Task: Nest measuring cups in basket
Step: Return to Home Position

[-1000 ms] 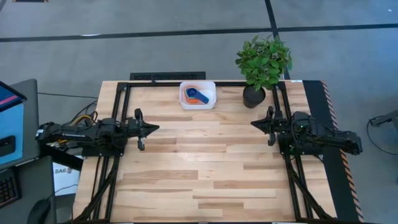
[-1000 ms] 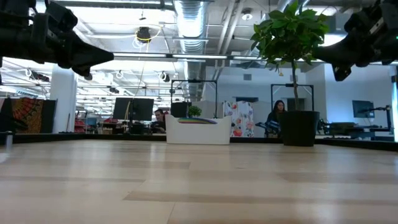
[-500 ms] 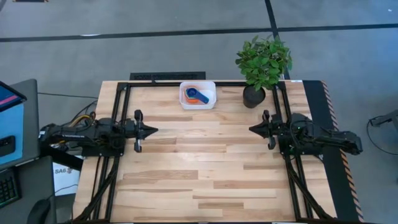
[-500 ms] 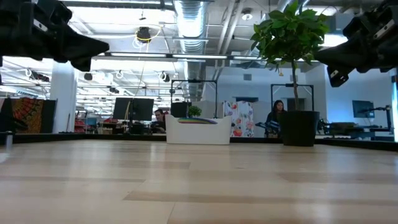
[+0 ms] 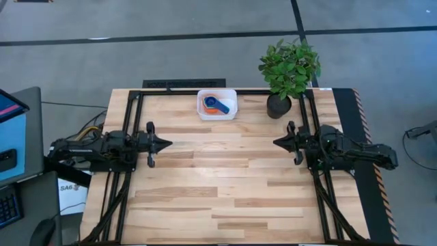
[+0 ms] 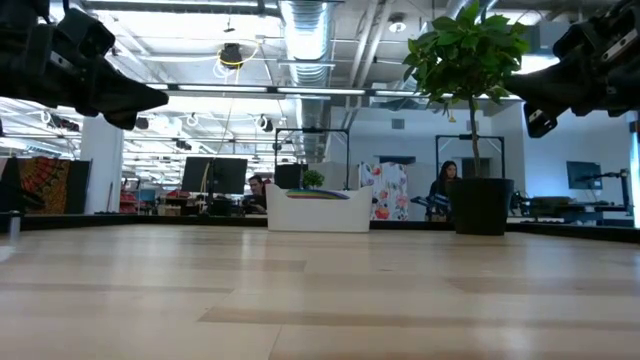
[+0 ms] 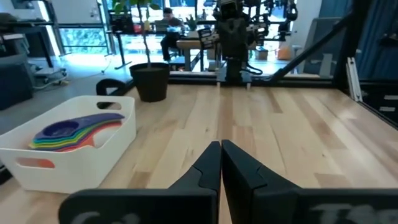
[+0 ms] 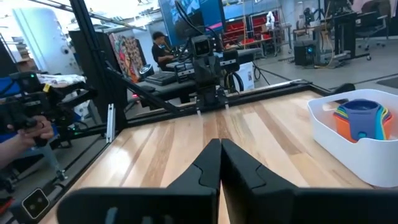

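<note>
Measuring cups (image 5: 217,104) lie nested in the basket (image 5: 217,117) at the worktop's far edge, so left gripper (image 5: 166,143) and right gripper (image 5: 276,141), fingers together, hover empty by its side edges.

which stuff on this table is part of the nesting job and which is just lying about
Part of the job: nested stack of coloured plastic measuring cups, inside the white shallow square plastic basket; left end effector and right end effector, both shut and empty, above the sides of the wooden table.
Just lying about: black round plant pot with its green leafy plant, beside the basket.
</note>
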Motion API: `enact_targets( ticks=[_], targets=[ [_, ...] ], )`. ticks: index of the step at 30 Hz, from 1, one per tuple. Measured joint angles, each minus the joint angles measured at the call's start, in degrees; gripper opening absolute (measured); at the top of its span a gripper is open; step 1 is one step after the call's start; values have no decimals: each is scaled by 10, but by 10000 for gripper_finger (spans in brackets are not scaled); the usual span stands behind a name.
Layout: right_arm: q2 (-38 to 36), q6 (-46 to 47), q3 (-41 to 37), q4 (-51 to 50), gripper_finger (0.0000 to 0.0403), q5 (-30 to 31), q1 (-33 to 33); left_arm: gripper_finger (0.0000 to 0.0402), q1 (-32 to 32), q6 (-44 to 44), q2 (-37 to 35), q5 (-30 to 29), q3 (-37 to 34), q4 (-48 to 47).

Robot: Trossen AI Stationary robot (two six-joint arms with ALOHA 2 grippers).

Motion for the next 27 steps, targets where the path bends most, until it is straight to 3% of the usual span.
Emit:
enact_targets(
  ticks=[9, 14, 22, 27],
  targets=[
    [21, -50, -1, 0, 22, 2, 20, 0, -12, 4, 8, -4, 0, 0],
    [23, -71, -2, 4, 20, 3, 13, 0, -12, -20, 6, -50, 0, 9],
    [24, -72, -2, 0, 44, 3, 13, 0, -12, -57, 12, 19, -1, -1],
    [24, -72, -2, -1, 49, 3, 13, 0, -12, -7, 14, 46, -1, -6]
  ],
)
